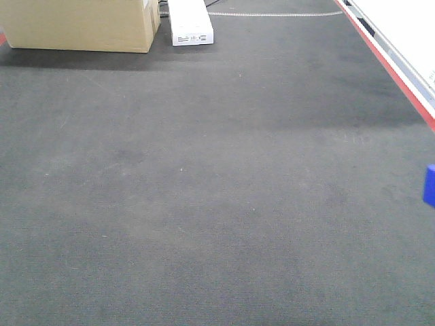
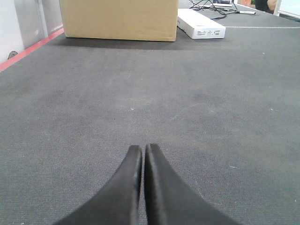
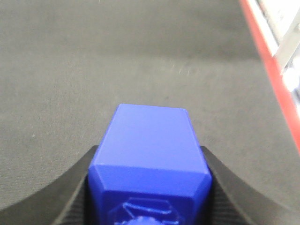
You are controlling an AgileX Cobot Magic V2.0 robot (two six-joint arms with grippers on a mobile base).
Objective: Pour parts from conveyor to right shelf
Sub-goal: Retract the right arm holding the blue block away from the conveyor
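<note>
In the right wrist view, nearest the camera, the right gripper (image 3: 149, 164) is clamped on the blue block (image 3: 150, 136). Its black fingers (image 3: 70, 187) press against the block's two sides, spread just to the block's width. The block is glossy, saturated blue plastic with a flat face toward the far end and bevelled edges. The face nearest the camera carries raised moulded lines, cut off by the frame's lower edge. The conveyor (image 3: 93, 70), a dark grey matted surface, fills the view beyond the block. The block does not touch it.

In the left wrist view the left gripper (image 2: 143, 150) has its two black fingers pressed together with only a hairline seam between them and nothing held. It sits well above the mat.

From the front camera only a sliver of the block shows at the right edge, near the conveyor's right side. Farther on, a red strip (image 1: 394, 75) with a white border runs along that side. At the far end a cardboard box (image 1: 81, 24) stands on the mat, with a white carton (image 1: 190, 24) just beside it. Dark cables (image 2: 211, 7) lie behind the carton.
</note>
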